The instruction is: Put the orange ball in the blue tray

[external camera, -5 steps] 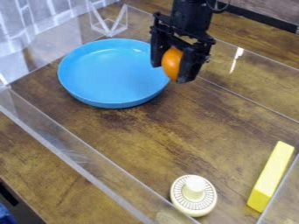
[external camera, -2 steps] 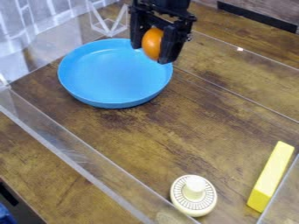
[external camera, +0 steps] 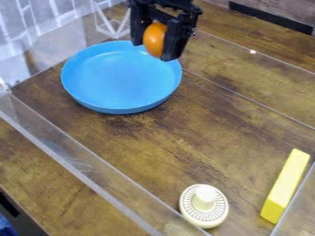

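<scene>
One arm in view, black gripper (external camera: 157,39) at the top of the camera view, coming in from the upper edge. I have its dark fingers closed around the orange ball (external camera: 155,40), one finger on either side, so the tool is holding the ball. Ball is glossy, its front face visible between the fingers. In the view, the ball sits at the upper right part of the blue tray (external camera: 121,81), overlapping the rim; it looks held up rather than set down, but I can't tell how high, or whether it is fully inside the rim. Tray is round, shallow, bright blue, lying on the brown wooden table (external camera: 154,138) in the upper left half of the view; its bare floor shows. Near the bottom, well apart from the tray, I see a cream round disc (external camera: 204,206) with a ridged edge and a raised knob in the middle. To the right of it in the view lies a yellow rectangular block (external camera: 285,186), long side running up the view and leaning slightly right at the top, not touching the disc. A clear plastic strip (external camera: 92,171) runs diagonally along the left side, down toward the bottom. White wire-like piece (external camera: 114,23) stands behind the tray, partly hidden.
</scene>
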Motion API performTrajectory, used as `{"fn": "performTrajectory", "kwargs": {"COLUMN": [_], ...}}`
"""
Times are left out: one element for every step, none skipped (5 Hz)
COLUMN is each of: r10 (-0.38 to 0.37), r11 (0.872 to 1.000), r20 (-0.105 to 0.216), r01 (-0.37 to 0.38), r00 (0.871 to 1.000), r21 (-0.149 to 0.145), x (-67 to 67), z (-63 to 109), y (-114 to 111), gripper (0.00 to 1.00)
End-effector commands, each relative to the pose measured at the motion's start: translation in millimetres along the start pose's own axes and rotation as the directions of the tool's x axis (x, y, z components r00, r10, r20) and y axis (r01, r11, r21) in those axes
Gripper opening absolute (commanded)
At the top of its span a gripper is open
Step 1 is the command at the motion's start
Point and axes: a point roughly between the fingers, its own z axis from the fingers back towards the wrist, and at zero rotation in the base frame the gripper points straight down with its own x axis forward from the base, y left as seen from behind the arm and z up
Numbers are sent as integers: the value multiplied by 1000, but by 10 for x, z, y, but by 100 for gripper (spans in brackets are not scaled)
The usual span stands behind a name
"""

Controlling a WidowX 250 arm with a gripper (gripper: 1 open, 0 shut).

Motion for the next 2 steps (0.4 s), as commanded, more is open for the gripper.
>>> {"fn": "performTrajectory", "kwargs": {"r10": [37, 49], "r11": [999, 999], "r20": [97, 92], "r01": [-39, -50], "r00": [995, 995], "r21": [13, 14], "x": [-127, -147], "z": [375, 375], "y": [89, 114], "gripper": [0, 0]}}
